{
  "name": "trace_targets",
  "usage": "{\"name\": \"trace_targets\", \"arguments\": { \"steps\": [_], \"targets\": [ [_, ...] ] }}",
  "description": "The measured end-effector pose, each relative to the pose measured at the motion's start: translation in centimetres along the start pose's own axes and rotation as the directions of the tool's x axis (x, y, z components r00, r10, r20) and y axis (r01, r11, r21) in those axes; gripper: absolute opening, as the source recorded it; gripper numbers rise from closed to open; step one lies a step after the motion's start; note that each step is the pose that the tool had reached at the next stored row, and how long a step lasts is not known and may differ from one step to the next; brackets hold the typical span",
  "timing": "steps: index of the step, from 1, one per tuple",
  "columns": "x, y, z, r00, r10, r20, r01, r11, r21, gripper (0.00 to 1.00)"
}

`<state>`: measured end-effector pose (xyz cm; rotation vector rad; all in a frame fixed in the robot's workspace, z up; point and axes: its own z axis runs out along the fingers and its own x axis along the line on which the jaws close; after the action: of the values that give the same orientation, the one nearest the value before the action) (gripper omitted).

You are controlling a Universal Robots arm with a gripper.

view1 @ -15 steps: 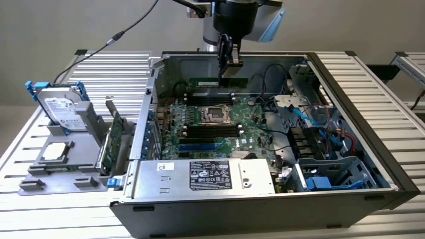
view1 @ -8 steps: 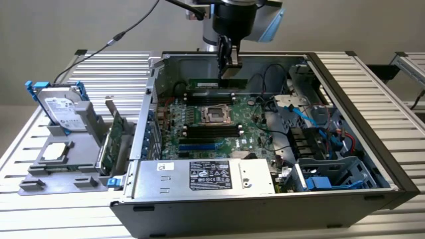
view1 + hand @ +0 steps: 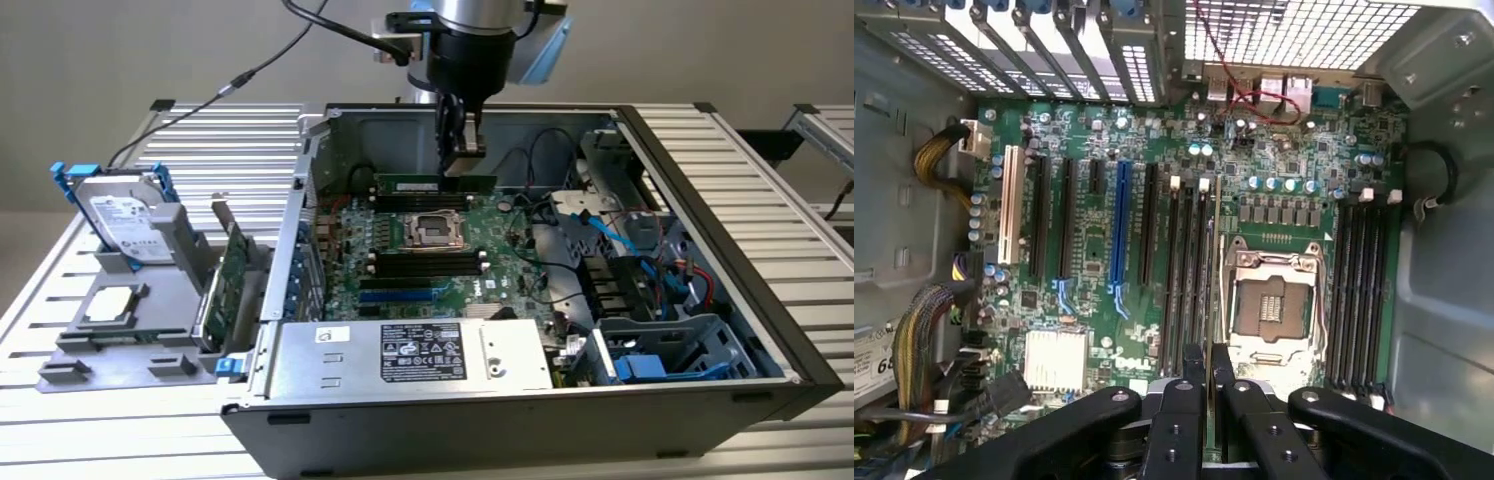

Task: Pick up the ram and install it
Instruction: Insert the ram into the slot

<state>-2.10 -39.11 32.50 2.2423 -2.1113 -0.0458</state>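
The ram [image 3: 424, 183] is a long green stick held level above the far part of the motherboard [image 3: 400, 285], inside the open computer case [image 3: 747, 300]. My gripper [image 3: 462, 170] comes straight down from above and is shut on the stick near its middle. In the wrist view the ram [image 3: 1215, 260] shows edge-on as a thin line between my fingers [image 3: 1192, 380], and my gripper [image 3: 1209, 368] hangs over the black memory slots [image 3: 1187, 270] beside the processor socket [image 3: 1269, 305].
More black memory slots [image 3: 1359, 290] lie on the socket's other side. A power supply [image 3: 414, 355] fills the case's near edge, with blue cables [image 3: 627, 240] and drive bays at the exterior view's right. Outside, a hard drive [image 3: 127, 215] and an expansion card [image 3: 230, 275] stand in a grey holder.
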Motion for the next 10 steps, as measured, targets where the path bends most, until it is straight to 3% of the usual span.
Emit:
{"name": "trace_targets", "arguments": {
  "steps": [10],
  "targets": [
    [0.4, -0.09, 1.82, 1.0, 0.0, -0.0001, 0.0, 1.0, 0.0, 0.14]
  ]
}}
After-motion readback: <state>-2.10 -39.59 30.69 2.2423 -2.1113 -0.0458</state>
